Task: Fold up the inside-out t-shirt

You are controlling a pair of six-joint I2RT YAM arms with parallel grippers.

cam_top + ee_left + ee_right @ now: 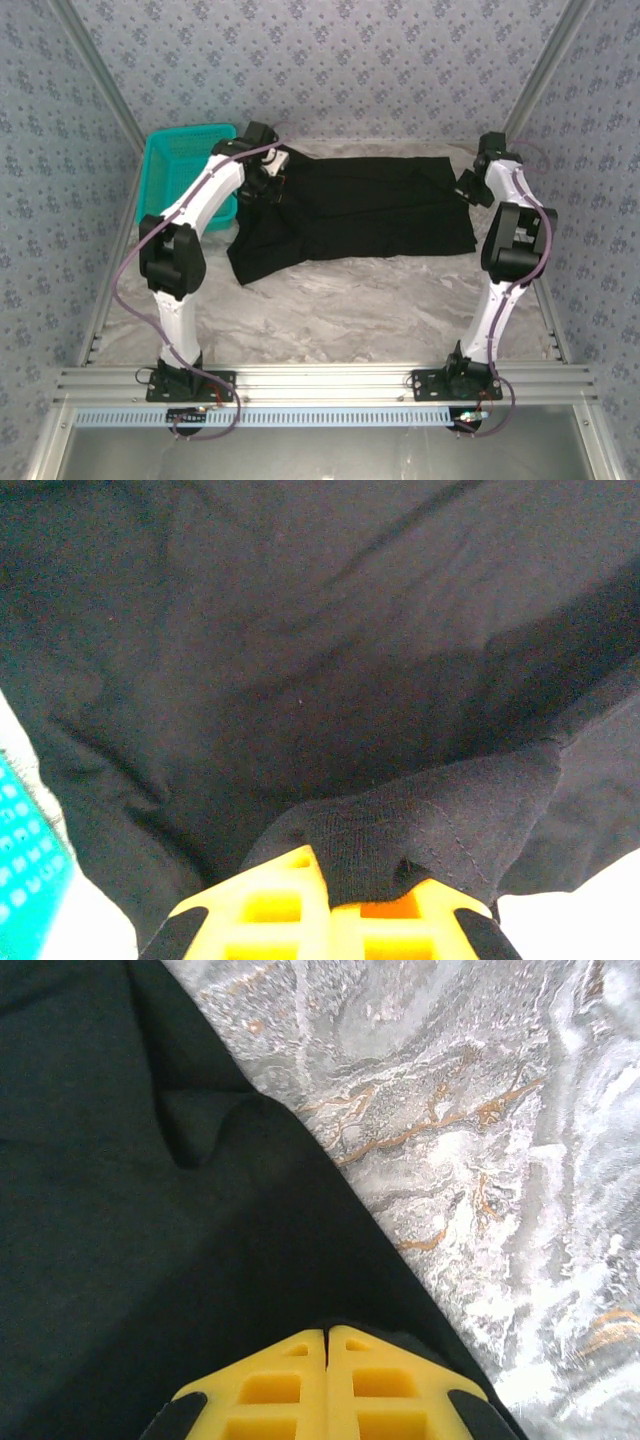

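- Cloth of the inside-out t-shirt (360, 210) lies spread flat on the desk (350, 310) between the two sets of jaws. Its long axis runs from the left jaws straight across to the right jaws.
- Left jaws are clamped on a hemmed fold of the shirt. In the left wrist view that fold rises into them, and the rest of the cloth fans out ahead of them.
- Right jaws are pressed together at the shirt's opposite end, with black cloth beneath them and to one side and bare desk to the other. Whether they pinch the edge I cannot tell.
- Teal basket (185, 170) sits just outside the left jaws, off the shirt.
- Each arm stands at its own end, so neither is nearer the shirt as a whole.
- Most of the cloth lies on the arm-base side of both jaws. A fold would likely carry the far edge across the short axis toward that near edge, with both jaws travelling together.
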